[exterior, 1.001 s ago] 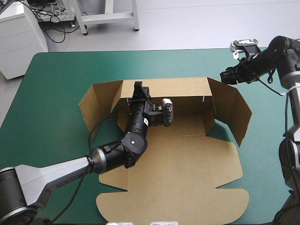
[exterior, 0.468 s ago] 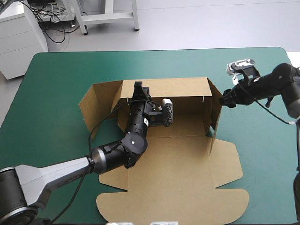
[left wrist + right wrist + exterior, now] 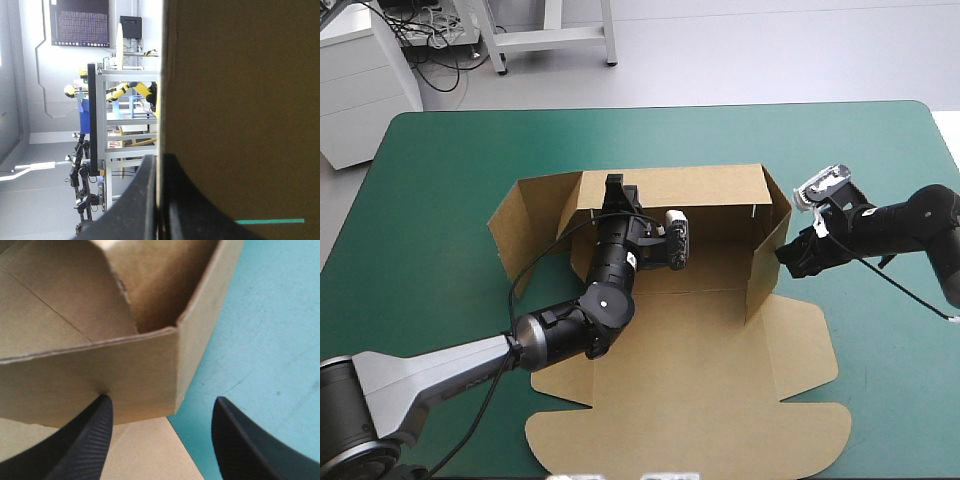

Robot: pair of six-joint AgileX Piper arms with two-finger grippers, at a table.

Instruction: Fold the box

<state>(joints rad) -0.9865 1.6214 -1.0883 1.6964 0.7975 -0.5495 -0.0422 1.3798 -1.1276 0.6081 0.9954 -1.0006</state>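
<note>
High view: one brown box (image 3: 690, 340) lies mid-table on the teal-green cover (image 3: 440, 180), its far wall and two side flaps raised and its lid flat on the near side. There are two grippers: the left gripper (image 3: 613, 186) at the far wall, and the right gripper (image 3: 788, 258) against the right flap's outside.

Left wrist view: two black fingers (image 3: 135, 200) are all but closed, pinching the wall.

Right wrist view: two fingers are spread wide, holding nothing, with one tip touching the flap.

no text, label, brand, number or sign can be read in any view; the box (image 3: 700, 350) shows only bare brown board on its visible faces; the teal-green table (image 3: 440, 200) carries no legible mark
</note>
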